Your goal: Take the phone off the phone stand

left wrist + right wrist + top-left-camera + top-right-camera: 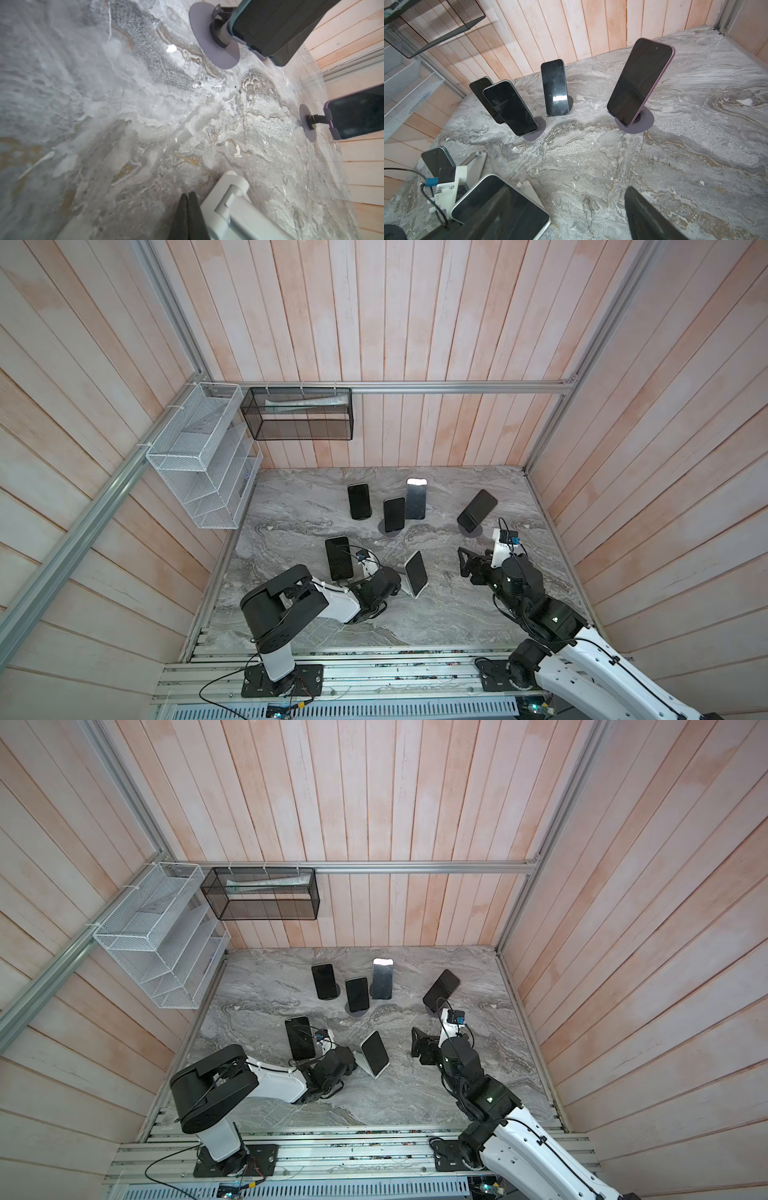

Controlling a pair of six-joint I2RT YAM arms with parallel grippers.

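Three plank walls (415, 323) enclose marble tabletop (436, 614); left pincer (188, 195) closed, right pincer (463, 562) spread.

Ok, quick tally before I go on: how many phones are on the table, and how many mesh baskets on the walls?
Phones: 6
White mesh basket: 1
Black mesh basket: 1
Total: 8

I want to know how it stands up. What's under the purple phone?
A round grey base on the table, with a dark arm holding the purple phone. The phone hides what is behind it.
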